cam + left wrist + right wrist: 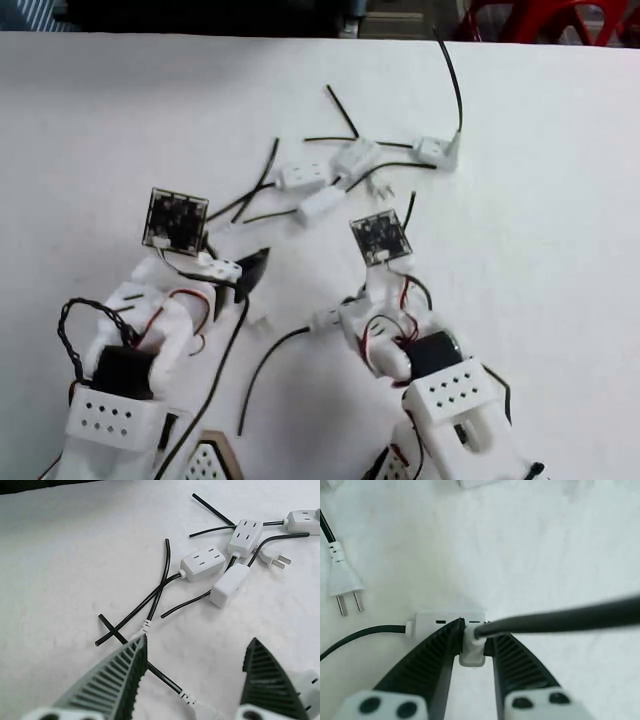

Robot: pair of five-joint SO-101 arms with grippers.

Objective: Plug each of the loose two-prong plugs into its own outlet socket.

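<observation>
White plastic sits clamped in your right gripper: both dark ribbed fingers close on the body of a held plug, and its black lead runs off to one side above the far finger. Straight ahead of the fingertips, touching the nose of that plug, lies an outlet socket with its slotted face towards the gripper. You cannot tell whether the prongs are seated in it. The socket's own cable trails away on the side opposite the lead. Further out on that same side, apart from the socket, a loose plug lies flat on the tabletop, its two prongs pointing back towards the gripper's base.

Your left gripper hangs low over the tabletop with its fingers spread wide apart and nothing between the pads. A thin black cord crosses the gap under them, close beside one fingertip, and ends in a white plug body back near the gripper's base. Ahead of the fingertips, well clear of them, a cluster of white socket blocks lies among crossed black cords. Just beside the farther blocks lies a second bare plug with its prongs exposed.
</observation>
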